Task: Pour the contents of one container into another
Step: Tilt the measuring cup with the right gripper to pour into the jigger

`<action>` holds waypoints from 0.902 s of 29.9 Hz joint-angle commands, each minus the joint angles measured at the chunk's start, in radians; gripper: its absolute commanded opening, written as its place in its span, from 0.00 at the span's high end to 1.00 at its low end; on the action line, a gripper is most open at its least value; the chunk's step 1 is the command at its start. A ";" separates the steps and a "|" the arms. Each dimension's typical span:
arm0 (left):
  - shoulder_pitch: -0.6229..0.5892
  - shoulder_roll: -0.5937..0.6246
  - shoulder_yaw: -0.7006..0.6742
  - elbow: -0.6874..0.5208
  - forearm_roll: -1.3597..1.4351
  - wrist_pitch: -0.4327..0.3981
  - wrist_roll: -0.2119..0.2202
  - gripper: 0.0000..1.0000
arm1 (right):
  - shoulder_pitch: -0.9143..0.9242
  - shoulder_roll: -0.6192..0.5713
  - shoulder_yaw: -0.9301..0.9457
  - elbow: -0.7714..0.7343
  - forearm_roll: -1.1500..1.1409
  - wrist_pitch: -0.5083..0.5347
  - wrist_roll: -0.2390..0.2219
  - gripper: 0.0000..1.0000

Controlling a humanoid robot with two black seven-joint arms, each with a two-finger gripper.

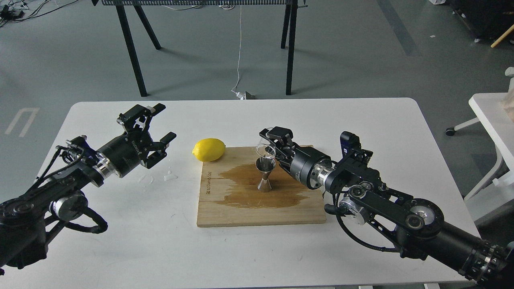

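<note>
right gripper point(270, 141) clasps the clear glass tumbler point(265, 151), tipped just above the steel hourglass jigger point(265, 175) on the wet wooden board point(225, 208). overshooting that narrow mouth would likely spill more (a stain already spreads). left gripper point(158, 127) hangs wide, apart from the waxy lemon point(209, 149).

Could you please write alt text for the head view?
The right gripper tips a clear glass tumbler over a steel jigger on a wet wooden board. A lemon lies at the board's corner; the left gripper hangs open, empty.
</note>
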 commanded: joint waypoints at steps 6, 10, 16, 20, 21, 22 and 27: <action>0.000 0.000 0.000 0.003 0.000 0.000 0.000 0.07 | 0.020 0.000 -0.018 -0.002 0.001 -0.002 0.000 0.58; 0.000 0.000 0.000 0.010 0.000 0.000 0.000 0.07 | 0.021 0.000 -0.021 -0.004 0.001 -0.001 0.000 0.58; 0.000 -0.005 0.000 0.015 0.000 0.000 0.000 0.07 | 0.038 -0.002 -0.055 -0.004 0.001 -0.001 0.000 0.58; 0.000 -0.006 0.000 0.015 0.000 0.000 0.000 0.07 | 0.055 -0.020 -0.066 -0.004 0.000 -0.001 0.000 0.58; 0.000 -0.006 0.000 0.015 0.000 0.000 0.000 0.07 | 0.061 -0.022 -0.075 -0.002 0.001 -0.001 0.000 0.58; 0.000 -0.006 0.000 0.015 0.000 0.000 0.000 0.07 | 0.066 -0.025 -0.080 -0.002 0.001 -0.001 0.000 0.58; 0.000 -0.006 0.000 0.015 0.000 0.000 0.000 0.07 | 0.081 -0.037 -0.093 -0.002 0.001 -0.001 0.000 0.58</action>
